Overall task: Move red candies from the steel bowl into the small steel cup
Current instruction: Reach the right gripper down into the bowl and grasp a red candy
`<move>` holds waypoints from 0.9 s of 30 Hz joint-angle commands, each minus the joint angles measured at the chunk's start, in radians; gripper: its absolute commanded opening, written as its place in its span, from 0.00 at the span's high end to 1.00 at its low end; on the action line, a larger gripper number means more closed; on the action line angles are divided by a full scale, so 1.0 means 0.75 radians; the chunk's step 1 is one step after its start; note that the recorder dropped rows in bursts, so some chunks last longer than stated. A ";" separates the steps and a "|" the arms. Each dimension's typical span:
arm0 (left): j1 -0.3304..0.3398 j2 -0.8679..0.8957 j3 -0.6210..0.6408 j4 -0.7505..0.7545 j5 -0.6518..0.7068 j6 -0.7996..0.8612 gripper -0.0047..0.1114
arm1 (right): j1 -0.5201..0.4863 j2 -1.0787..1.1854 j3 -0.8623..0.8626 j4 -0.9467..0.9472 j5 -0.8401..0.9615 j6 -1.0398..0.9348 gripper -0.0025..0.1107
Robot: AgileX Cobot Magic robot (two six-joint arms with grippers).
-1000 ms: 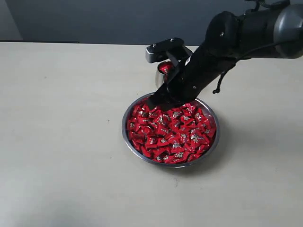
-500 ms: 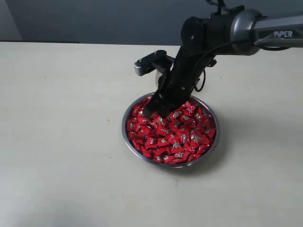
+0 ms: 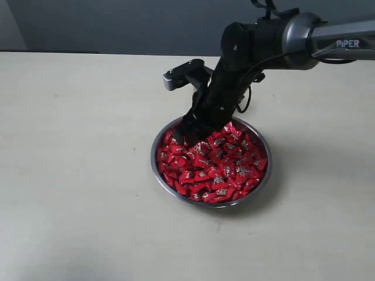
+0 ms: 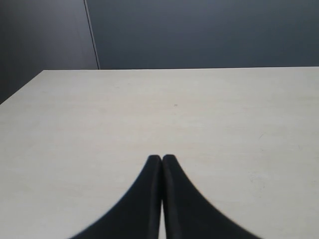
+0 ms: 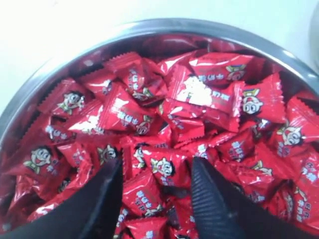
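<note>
**A:** What does the room show?

**B:** A pale, bare-looking table (image 3: 88, 175) fills most of the exterior view. A dark grey-blue wall (image 3: 117, 23) runs behind it at 12 o'clock.

**A:** And the biggest thing on the scene?

**B:** The right arm (image 3: 275, 41), black and grey. It enters from 2 o'clock and slants down toward the middle.

**A:** Where is the steel bowl?

**B:** The steel bowl (image 3: 153, 164) stands on the table just off the view's centre, toward 5 o'clock. It is wide, shallow and shiny. The red candies (image 3: 217, 167) are heaped in it almost from rim to rim.

**A:** What is the right gripper doing?

**B:** The right gripper (image 5: 157, 172) is down in the bowl at about the bowl's 11 o'clock, near the rim. In the wrist view its two dark ribbed fingers (image 5: 107, 199) stand well apart, tips among the wrappers. Several candies lie in the gap between them, and none is visibly pinched.

**A:** And the small steel cup?

**B:** It cannot be made out. The arm covers the tabletop just past the bowl's 12 o'clock rim.

**A:** The other hand?

**B:** The left gripper (image 4: 162, 160) hangs over bare table. Its black jaws are pressed together and nothing is between them.
</note>
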 commanded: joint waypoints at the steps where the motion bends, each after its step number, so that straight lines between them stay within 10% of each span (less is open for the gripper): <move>1: 0.001 -0.006 0.005 0.002 -0.002 -0.003 0.96 | -0.001 0.015 -0.009 -0.008 -0.036 0.017 0.63; 17: 0.001 -0.006 0.005 0.002 -0.002 -0.003 0.96 | -0.001 0.128 -0.009 -0.018 -0.076 0.040 0.64; 27: 0.001 -0.006 0.005 0.002 -0.002 -0.003 0.96 | -0.001 0.138 -0.009 -0.043 -0.102 0.040 0.93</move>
